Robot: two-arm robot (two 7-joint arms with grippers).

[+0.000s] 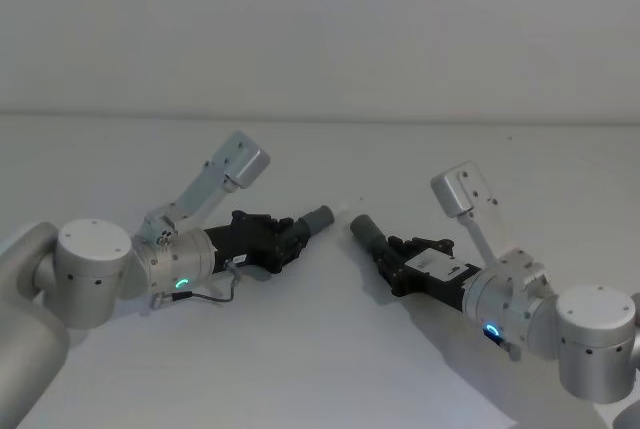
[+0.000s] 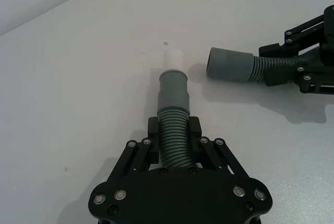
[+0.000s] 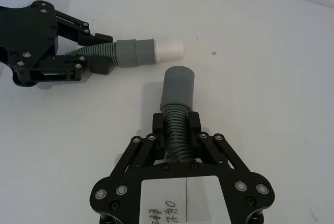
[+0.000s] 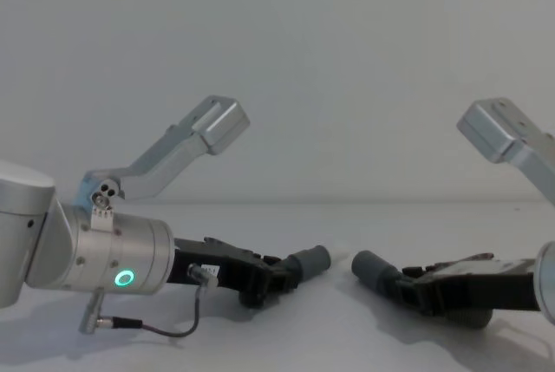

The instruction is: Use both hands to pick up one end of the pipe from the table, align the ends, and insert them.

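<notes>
The left wrist view shows what the head view barely does: a white plastic tip (image 2: pixel 173 59) on the smooth grey cuff (image 2: pixel 173 92) of the ribbed dark-grey left hose piece (image 2: pixel 175 143). The black left gripper (image 2: pixel 174 129) is closed on its ribs. The black right gripper (image 3: pixel 176 125) likewise pinches the ribbed right hose piece (image 3: pixel 176 136), whose wider open cuff (image 3: pixel 178 85) lies near that tip, apart, well short of the matte white table (image 1: pixel 100 169)'s back edge.

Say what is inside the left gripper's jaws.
The left gripper is shut on a ribbed hose; its cuff and white tip stick out toward the second hose in the right gripper. The hose's rear end is hidden under the gripper's body.
</notes>
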